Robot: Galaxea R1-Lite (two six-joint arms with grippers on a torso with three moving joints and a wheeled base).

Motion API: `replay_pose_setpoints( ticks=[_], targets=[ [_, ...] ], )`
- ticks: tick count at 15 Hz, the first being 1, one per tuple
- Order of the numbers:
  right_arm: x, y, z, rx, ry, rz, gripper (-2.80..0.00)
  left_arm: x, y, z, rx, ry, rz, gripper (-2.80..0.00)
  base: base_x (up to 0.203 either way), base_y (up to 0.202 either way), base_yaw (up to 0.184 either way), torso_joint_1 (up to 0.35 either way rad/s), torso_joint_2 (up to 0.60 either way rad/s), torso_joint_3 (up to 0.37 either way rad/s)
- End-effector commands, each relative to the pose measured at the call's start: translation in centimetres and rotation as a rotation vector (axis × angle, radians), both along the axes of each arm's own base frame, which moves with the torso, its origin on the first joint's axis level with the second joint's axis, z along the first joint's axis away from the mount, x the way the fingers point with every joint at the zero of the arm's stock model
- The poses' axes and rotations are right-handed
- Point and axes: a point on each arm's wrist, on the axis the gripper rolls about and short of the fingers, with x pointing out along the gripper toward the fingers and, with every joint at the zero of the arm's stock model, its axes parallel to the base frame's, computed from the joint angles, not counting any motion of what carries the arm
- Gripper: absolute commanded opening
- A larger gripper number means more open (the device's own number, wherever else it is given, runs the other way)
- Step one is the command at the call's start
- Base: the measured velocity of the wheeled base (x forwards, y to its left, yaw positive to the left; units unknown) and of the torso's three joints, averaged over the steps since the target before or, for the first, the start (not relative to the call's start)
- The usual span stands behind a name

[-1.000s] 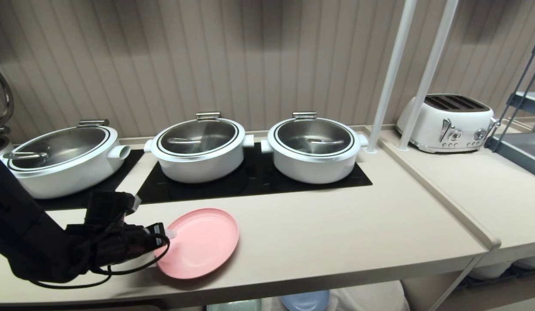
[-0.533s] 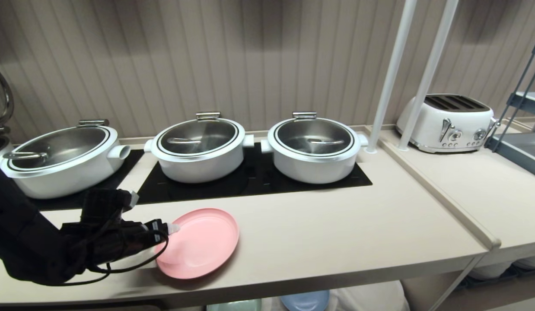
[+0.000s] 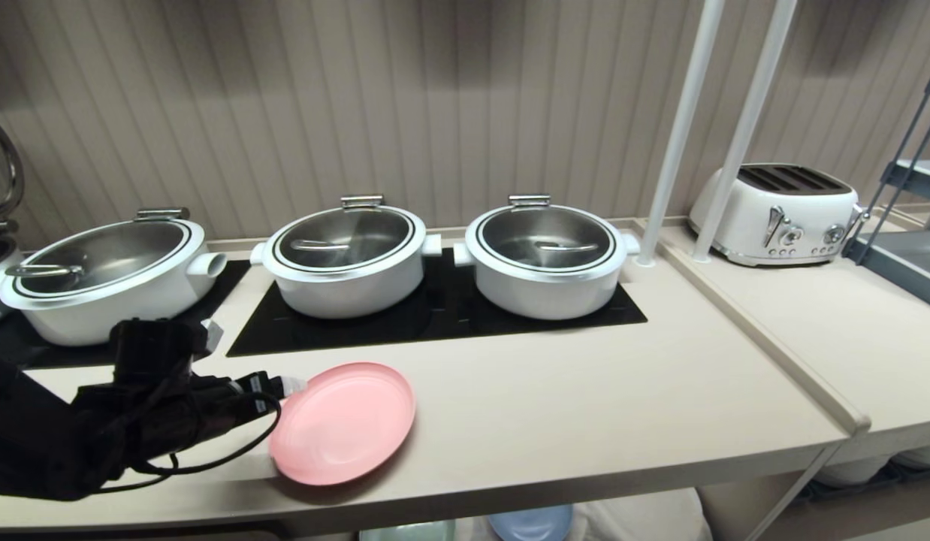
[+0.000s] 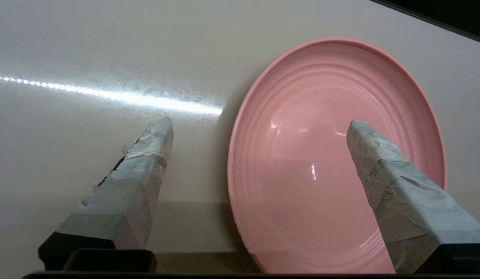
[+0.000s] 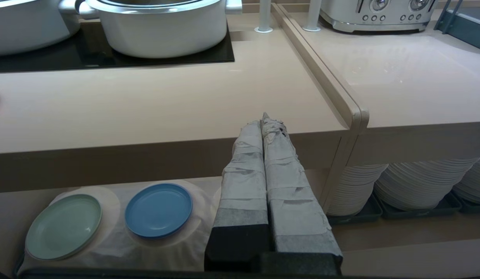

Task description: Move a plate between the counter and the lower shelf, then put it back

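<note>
The pink plate lies flat on the beige counter, near its front edge. My left gripper sits low at the plate's left rim and is open. In the left wrist view one taped finger hangs over bare counter and the other over the plate, with the left gripper holding nothing. My right gripper is shut and empty, parked in front of the counter's edge, outside the head view. Below the counter, white cloth covers the lower shelf.
Three white lidded pots stand on black hob panels behind the plate. A mint-green plate and a blue plate rest on the shelf cloth. A white toaster, two white poles and stacked white plates are at the right.
The left gripper has opened wide and risen a little, still at the pink plate's rim. The plate has stayed where it was on the counter.
</note>
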Motion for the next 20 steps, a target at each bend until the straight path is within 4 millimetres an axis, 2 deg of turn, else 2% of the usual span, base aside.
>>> replay_pose_setpoints(
  ticks=[1, 3, 4, 5, 11, 15, 20],
  targets=[
    [0.0, 0.0, 0.0, -0.001, 0.000, 0.000, -2.80, -0.4, 0.0, 0.8, -0.003, -0.029, 0.001, 0.00, 0.000, 0.000, 0.000, 0.000, 0.00, 0.000],
    [0.0, 0.0, 0.0, -0.001, 0.000, 0.000, -2.80, -1.3, 0.0, 1.1, -0.001, -0.036, 0.003, 0.00, 0.000, 0.000, 0.000, 0.000, 0.00, 0.000],
    [0.0, 0.0, 0.0, -0.001, 0.000, 0.000, -2.80, -1.7, 0.1, 1.3, 0.000, -0.038, 0.002, -2.35, 0.000, 0.000, 0.000, 0.000, 0.00, 0.000],
    [0.0, 0.0, 0.0, -0.001, 0.000, -0.001, -2.80, -2.2, 0.1, 1.4, 0.007, -0.042, -0.003, -2.80, 0.000, 0.000, 0.000, 0.000, 0.00, 0.000],
    [0.0, 0.0, 0.0, -0.001, 0.000, 0.001, -2.80, -5.3, 1.1, 3.2, 0.059, -0.114, 0.007, -2.80, 0.000, 0.000, 0.000, 0.000, 0.00, 0.000],
    [0.0, 0.0, 0.0, -0.001, 0.000, -0.002, -2.80, -8.4, 2.0, 4.4, 0.171, -0.186, 0.026, -2.80, 0.000, 0.000, 0.000, 0.000, 0.00, 0.000],
    [0.0, 0.0, 0.0, -0.001, 0.000, 0.000, -2.80, -12.7, 2.0, 5.7, 0.234, -0.298, 0.042, -2.80, 0.000, 0.000, 0.000, 0.000, 0.00, 0.000]
  ],
)
